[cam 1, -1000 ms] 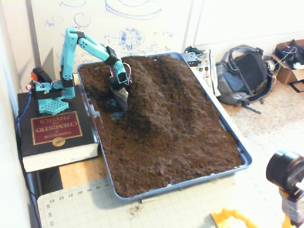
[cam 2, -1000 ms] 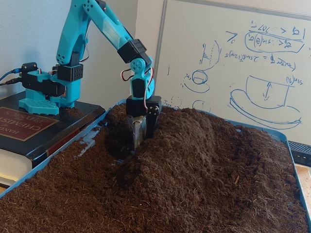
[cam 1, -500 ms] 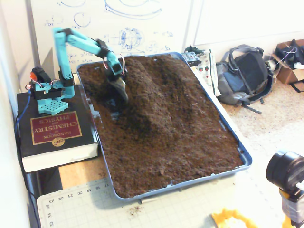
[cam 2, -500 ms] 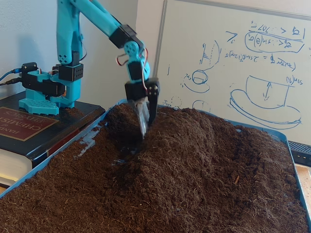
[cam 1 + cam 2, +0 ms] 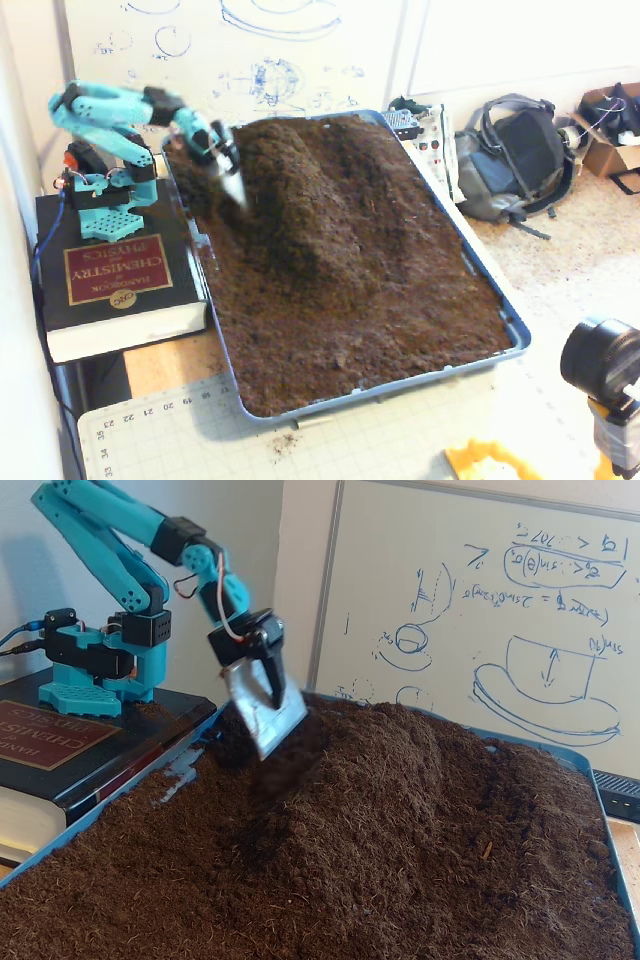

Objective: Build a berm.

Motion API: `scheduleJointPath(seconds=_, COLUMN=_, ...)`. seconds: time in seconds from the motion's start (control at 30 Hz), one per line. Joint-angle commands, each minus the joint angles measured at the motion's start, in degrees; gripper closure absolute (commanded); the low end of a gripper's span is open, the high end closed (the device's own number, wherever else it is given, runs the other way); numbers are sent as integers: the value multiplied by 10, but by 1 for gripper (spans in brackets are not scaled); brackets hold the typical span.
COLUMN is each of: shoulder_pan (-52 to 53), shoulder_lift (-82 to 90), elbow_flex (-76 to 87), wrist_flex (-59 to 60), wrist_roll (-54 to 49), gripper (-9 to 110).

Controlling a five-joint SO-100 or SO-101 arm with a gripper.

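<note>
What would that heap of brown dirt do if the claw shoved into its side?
The berm looks loose and crumbly, so it would probably give way and slump, not slide as one piece. Its fibrous, dry-looking surface suggests it is fairly light. Crumbs would likely tumble down toward the blue tray.

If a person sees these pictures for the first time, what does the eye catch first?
First the blue tray full of dark soil, with the berm raised along its far half. Then the turquoise arm standing on a thick book beside the tray, its gripper lifted above the soil with a pale flat blade.
</note>
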Motion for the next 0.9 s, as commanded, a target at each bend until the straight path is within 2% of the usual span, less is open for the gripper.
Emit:
scheduleJointPath(seconds=0.0, shoulder_pan=-4, shoulder_lift=112, elbow_flex=47, wrist_flex=-16, wrist_roll=6, gripper=101)
scheduleJointPath(seconds=0.17, shoulder_pan=-3, shoulder_lift=234, elbow_flex=106, wrist_flex=-12, wrist_roll=6, gripper=101)
scheduleJointPath(seconds=0.37, shoulder_pan=2, shoulder_lift=236, elbow_flex=107, wrist_flex=25, wrist_roll=5, gripper=101)
scheduleJointPath(seconds=0.57, shoulder_pan=4, shoulder_lift=240, elbow_flex=106, wrist_flex=149, wrist_roll=4, gripper=101)
scheduleJointPath(seconds=0.87, shoulder_pan=-4, shoulder_lift=345, elbow_flex=109, wrist_flex=345, wrist_roll=3, gripper=101)
